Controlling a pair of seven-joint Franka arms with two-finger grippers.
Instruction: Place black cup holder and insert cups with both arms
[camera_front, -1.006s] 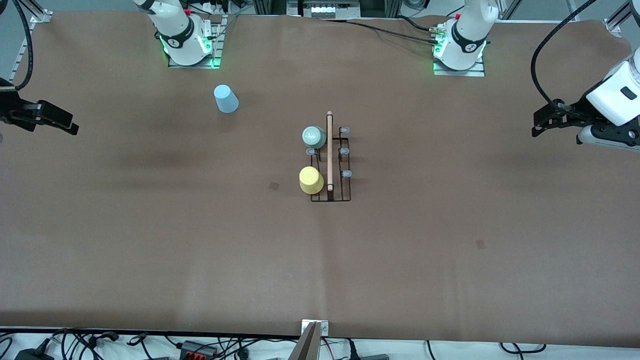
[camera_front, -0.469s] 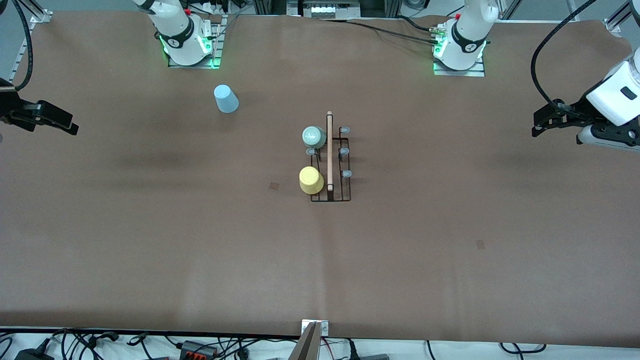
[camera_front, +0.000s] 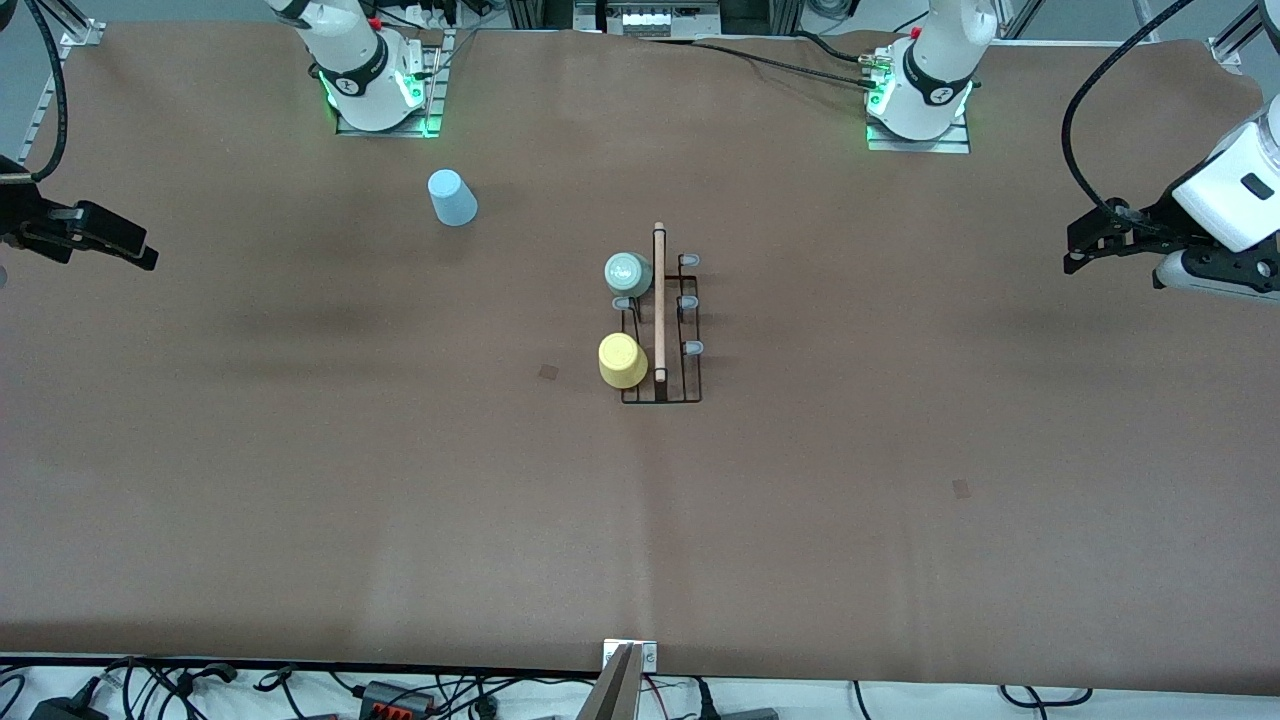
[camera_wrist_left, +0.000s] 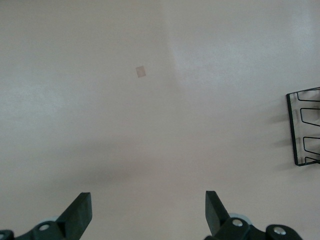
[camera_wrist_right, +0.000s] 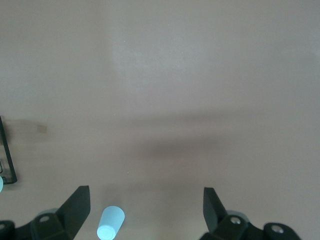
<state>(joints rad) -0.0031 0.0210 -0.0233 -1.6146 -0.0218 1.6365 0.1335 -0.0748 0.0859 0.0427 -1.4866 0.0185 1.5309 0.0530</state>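
The black cup holder stands mid-table, its wooden rod handle on top. A grey-green cup and a yellow cup sit upside down on its pegs on the side toward the right arm's end; the yellow one is nearer the camera. A light blue cup stands upside down on the table near the right arm's base; it also shows in the right wrist view. My right gripper is open and empty, over the table's edge at its end. My left gripper is open and empty, over the other end.
Three grey-tipped pegs on the holder's side toward the left arm's end are bare. A corner of the holder shows in the left wrist view. Small brown patches mark the table cover. Cables lie along the edge nearest the camera.
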